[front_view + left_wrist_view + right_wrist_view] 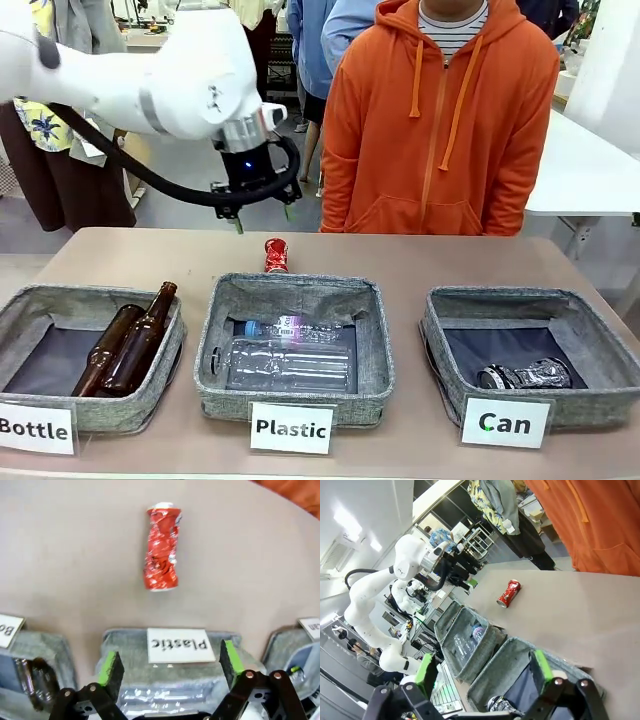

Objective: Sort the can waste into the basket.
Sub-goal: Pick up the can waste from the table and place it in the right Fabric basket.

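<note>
The Can basket sits nearest, at the right of the front row. A dark crushed can lies in it by the front wall. Beside it, the Plastic basket holds clear bottles. The Bottle basket at the left holds two brown bottles. Just beyond the Plastic basket, the red can lies on the bare table, outside every basket. Above it and a little to the left hangs the left gripper, jaws spread wide, gripping nothing. The right gripper hangs over the Can basket's end of the table, likewise wide open and empty. A person in an orange hoodie stands at the far side.
</note>
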